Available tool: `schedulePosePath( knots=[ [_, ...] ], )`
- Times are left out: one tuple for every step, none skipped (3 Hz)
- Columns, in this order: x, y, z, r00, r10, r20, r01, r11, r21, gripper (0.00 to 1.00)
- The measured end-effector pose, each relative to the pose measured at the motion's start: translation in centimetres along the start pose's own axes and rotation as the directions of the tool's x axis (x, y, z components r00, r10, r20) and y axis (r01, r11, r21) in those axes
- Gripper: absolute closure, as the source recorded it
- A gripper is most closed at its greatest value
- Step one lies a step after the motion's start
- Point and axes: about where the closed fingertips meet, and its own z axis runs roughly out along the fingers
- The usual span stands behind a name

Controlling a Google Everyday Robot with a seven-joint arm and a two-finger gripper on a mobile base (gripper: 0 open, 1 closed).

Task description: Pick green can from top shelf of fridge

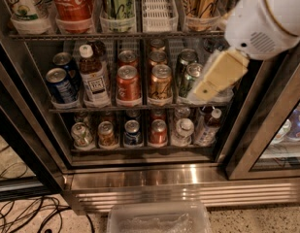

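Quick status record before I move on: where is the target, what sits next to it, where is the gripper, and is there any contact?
target: green can, upright on the top shelf of the fridge
left neighbour: red Coca-Cola can
right neighbour: slotted tray
gripper: gripper in front of the middle rack's right side, below and to the right of the target
contact: none, gripper well apart from the green can
task state: can not yet picked

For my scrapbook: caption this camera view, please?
Gripper hovers by the middle rack of the fridge, below-right of the green can on the top shelf.
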Motion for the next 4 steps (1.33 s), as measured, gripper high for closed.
schedulePosePath(
  knots=[
    [-0.8,-0.6,-0.1,1.0,0.0,0.025,-0.001,0.9997,0.026,0.0],
    [-0.8,-0.6,-0.1,1.0,0.0,0.025,-0.001,0.9997,0.026,0.0],
    [-2.5,0.8,1.1,0.994,0.025,0.11,-0.028,0.9994,0.022,0.0],
    [-7.2,2.7,2.1,0.959,0.085,0.271,-0.093,0.9955,0.018,0.0]
  ],
)
